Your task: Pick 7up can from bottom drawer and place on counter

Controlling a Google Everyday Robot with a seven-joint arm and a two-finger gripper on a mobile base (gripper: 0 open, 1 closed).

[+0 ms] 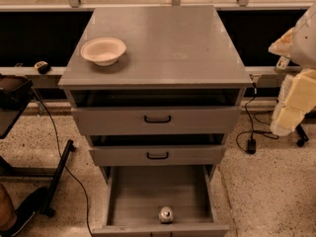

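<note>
The 7up can stands upright in the open bottom drawer, near the middle of its front wall, with its silver top facing up. The counter is the grey top of the cabinet. My gripper is at the right edge of the view on my cream-padded arm. It is beside the counter's front right corner, well above and to the right of the can, and holds nothing that I can see.
A pale bowl sits on the counter's left front part. The two upper drawers with black handles stand slightly pulled out. A dark stand and cables are on the floor at left, and a cable and plug at right.
</note>
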